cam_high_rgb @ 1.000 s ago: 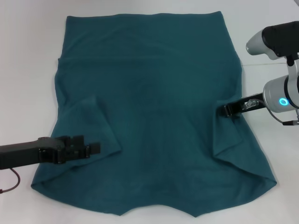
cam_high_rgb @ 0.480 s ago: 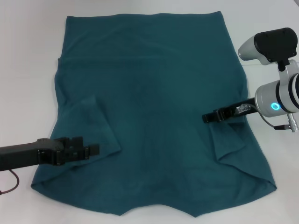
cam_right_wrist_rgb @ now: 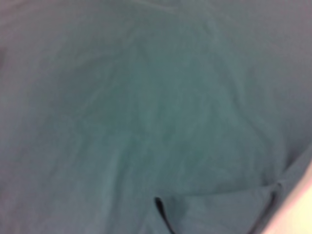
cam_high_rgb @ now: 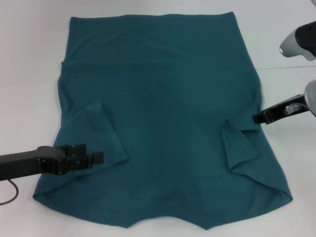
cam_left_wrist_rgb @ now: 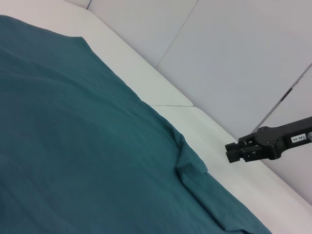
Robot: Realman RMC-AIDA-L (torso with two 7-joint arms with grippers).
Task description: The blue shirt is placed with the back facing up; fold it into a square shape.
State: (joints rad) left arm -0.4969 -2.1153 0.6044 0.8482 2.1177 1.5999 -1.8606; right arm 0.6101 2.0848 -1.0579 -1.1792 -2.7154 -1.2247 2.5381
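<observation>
The blue shirt [cam_high_rgb: 163, 98] lies flat on the white table [cam_high_rgb: 29, 74], with both sleeves folded inward over the body. My left gripper [cam_high_rgb: 101, 157] rests low over the folded left sleeve [cam_high_rgb: 98, 131], near its inner edge. My right gripper [cam_high_rgb: 256, 118] is open and empty at the shirt's right edge, just beyond the folded right sleeve [cam_high_rgb: 239, 148]. It also shows in the left wrist view [cam_left_wrist_rgb: 230, 152], above the table beside the shirt [cam_left_wrist_rgb: 73, 146]. The right wrist view shows shirt cloth [cam_right_wrist_rgb: 146, 122] and a corner of bare table.
Bare white table surrounds the shirt on the left, right and far sides. A thin red cable [cam_high_rgb: 12, 195] hangs by the left arm at the near left. A seam line [cam_high_rgb: 281, 66] crosses the table at the right.
My right gripper carried the right sleeve inward, let it go, and drew back to the shirt's right edge. The sleeve now lies folded on the body. The left arm has barely moved.
</observation>
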